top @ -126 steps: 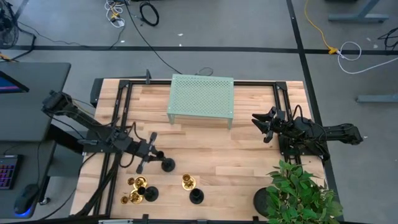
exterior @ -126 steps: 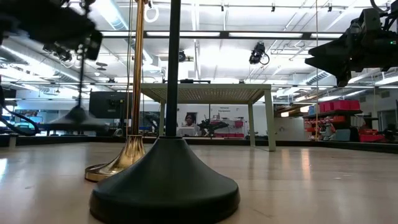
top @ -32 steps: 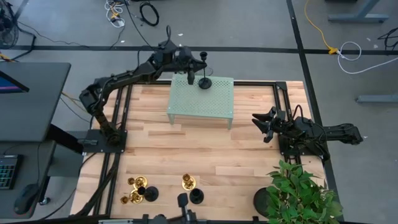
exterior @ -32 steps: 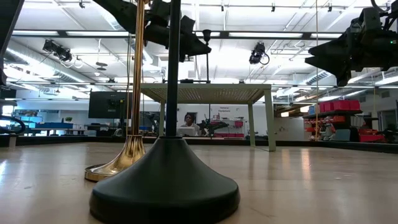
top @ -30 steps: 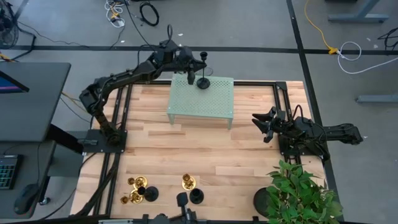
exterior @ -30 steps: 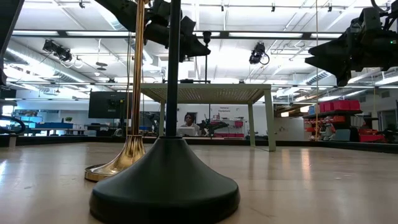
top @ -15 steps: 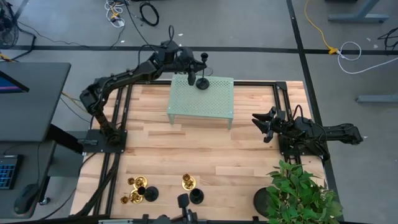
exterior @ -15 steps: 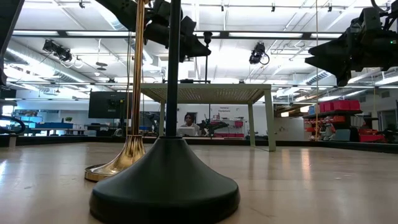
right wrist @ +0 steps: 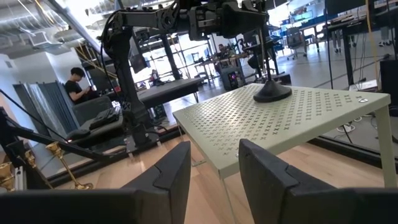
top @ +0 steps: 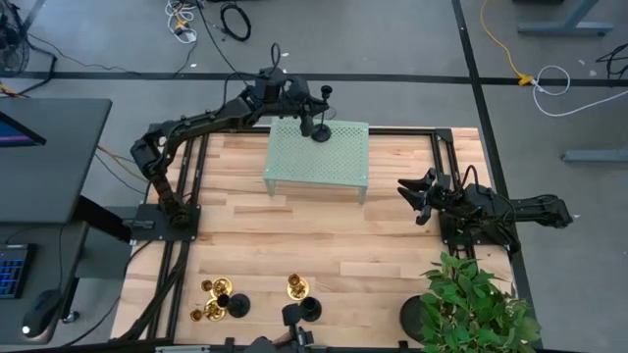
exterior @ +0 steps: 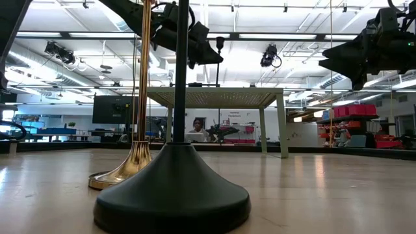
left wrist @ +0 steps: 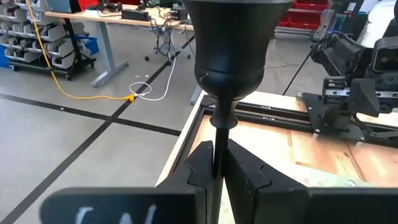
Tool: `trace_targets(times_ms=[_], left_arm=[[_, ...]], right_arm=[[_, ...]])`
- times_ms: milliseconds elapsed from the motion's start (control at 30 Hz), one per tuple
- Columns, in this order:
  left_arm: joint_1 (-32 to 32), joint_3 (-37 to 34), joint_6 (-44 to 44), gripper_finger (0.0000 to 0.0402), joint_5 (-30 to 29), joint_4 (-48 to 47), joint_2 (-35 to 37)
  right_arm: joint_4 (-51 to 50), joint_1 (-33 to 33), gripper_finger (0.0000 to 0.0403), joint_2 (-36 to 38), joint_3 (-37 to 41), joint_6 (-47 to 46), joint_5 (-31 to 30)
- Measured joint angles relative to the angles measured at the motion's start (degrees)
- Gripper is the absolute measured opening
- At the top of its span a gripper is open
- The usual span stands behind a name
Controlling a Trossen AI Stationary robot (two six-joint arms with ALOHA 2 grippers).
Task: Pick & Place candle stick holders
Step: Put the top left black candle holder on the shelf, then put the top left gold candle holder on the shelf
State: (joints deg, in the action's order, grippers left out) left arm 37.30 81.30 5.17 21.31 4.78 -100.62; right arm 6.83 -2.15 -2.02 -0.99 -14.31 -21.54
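Note:
A matte black candlestick holder [top: 322, 128] stands by its round base on the pale green perforated shelf [top: 316, 157] at the table's far side; its cup [left wrist: 236, 43] fills the left wrist view. My left gripper [top: 309, 111] is starting to open around it. Three brass-gold holders [top: 218, 287] [top: 209, 312] [top: 296, 286] and two black ones [top: 236, 305] [top: 310, 310] stand at the near edge. My right gripper [top: 419, 203] waits open at the table's right, its fingers apart in its wrist view [right wrist: 211, 168]. My left gripper still has the black holder's thin stem [left wrist: 221, 134] just below the cup, between its two fingers [left wrist: 200, 168]. The fingers come about level from the table's left and lie across the stem. The holder stands upright with its base [right wrist: 272, 92] on the shelf top.
A green plant in a black pot [top: 471, 304] stands at the near right corner. In the low view a black holder's base [exterior: 172, 188] and a gold one [exterior: 123, 172] stand close in front. Bare wood lies between the shelf and the near row.
My left gripper has moved up and over to the shelf at the table's far side, and is starting to open around the stem. The holder's base is now on the shelf.

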Motion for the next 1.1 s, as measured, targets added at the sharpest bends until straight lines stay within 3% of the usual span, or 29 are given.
trace_targets(times_ms=[167, 433, 567, 867, 1100], left_arm=[[0.02, -0.20, -0.02, 0.0059, -0.65, -0.75, 0.11], [0.26, -0.20, 0.04, 0.0158, -3.20, -1.03, 0.11], [0.44, -0.20, 0.46, 0.0188, -3.31, -2.63, 1.04], [0.83, -0.20, 0.63, 0.0197, -3.17, -10.82, 5.71], [0.24, -0.20, 5.05, 0.0197, 3.08, -29.04, 11.63]], right_arm=[[0.00, 0.00, 0.0137, 0.02, 0.00, 0.00, 0.00], [0.00, 0.00, 0.0137, 0.00, 0.00, -0.15, 0.00], [0.00, 0.00, 0.0137, 0.00, 0.00, -0.20, 0.00], [-0.02, 0.00, 0.0137, 0.00, 0.00, -0.22, 0.00], [0.00, 0.00, 0.0137, 0.00, 0.00, -0.22, 0.00]])
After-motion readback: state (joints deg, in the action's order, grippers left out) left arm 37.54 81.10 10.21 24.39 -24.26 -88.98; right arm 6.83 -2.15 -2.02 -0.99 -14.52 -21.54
